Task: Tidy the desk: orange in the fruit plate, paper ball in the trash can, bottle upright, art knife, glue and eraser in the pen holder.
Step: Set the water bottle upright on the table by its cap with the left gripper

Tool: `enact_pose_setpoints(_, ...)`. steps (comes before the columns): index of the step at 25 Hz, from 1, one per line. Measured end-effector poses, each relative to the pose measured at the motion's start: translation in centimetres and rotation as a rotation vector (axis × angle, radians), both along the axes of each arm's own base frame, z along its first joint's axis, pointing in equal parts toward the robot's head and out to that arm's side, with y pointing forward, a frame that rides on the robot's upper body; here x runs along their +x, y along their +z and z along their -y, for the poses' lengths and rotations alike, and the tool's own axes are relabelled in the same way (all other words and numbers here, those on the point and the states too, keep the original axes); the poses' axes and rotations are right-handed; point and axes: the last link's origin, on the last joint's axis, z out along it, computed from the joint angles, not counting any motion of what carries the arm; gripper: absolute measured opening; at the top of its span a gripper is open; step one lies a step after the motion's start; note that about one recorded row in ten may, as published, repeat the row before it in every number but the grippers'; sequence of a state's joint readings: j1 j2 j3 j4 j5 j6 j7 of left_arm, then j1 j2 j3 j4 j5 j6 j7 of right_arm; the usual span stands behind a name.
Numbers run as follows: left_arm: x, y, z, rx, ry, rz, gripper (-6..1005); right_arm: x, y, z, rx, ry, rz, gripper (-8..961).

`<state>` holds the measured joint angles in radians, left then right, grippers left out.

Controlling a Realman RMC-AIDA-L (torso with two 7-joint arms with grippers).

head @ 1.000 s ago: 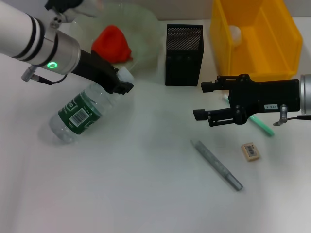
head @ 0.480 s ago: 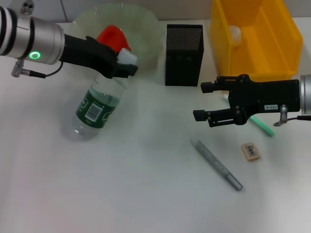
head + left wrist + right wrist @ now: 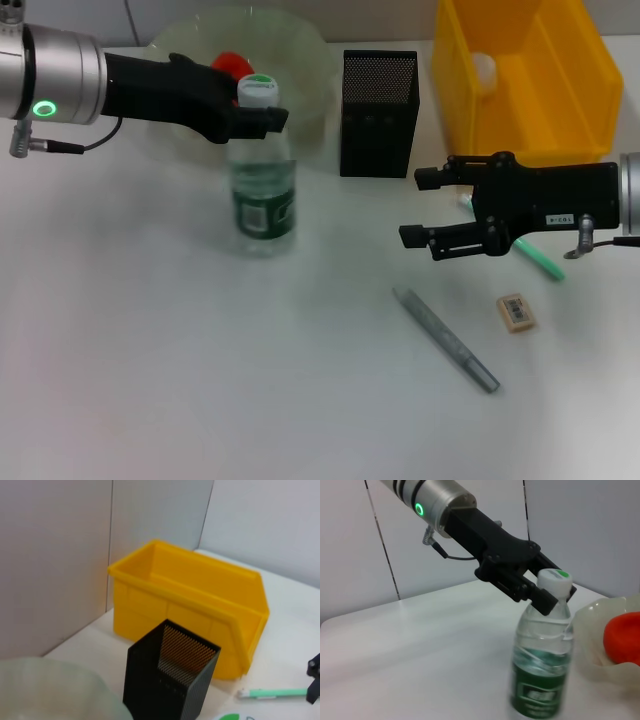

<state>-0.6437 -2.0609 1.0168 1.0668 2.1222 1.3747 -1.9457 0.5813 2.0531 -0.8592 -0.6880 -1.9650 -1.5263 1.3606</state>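
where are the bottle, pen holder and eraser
bottle (image 3: 262, 195): head view, on its green label.
pen holder (image 3: 378, 115): head view, on its black front wall.
eraser (image 3: 515, 311): head view, on its top face.

bottle (image 3: 262, 185) upright, tool-held | orange (image 3: 232, 63) in plate | eraser (image 3: 515, 311) on desk

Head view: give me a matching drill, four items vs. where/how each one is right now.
Items:
1. bottle
2. orange
3. paper ball
4. eraser

States:
A. in the yellow bin
B. loose on the desk, near the right claw
C. upright, neck held by the left claw
D. in the plate

Pairs: 1-C, 2-D, 3-A, 4-B
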Motion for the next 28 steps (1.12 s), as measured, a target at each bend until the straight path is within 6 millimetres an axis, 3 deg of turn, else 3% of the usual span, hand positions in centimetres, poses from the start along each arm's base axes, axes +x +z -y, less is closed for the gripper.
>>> enact_pose_setpoints(17,-0.9,2.0,1.8,0.088,-0.15,0.134,446,0.0,0.1,-0.1,0.005,-0.011,0.001,822)
enact_pose_setpoints(28,-3.7,3.8,2.7,0.175,-0.14,0.142,446,0.0,0.0,-0.2,0.005,-0.013,0.0,822)
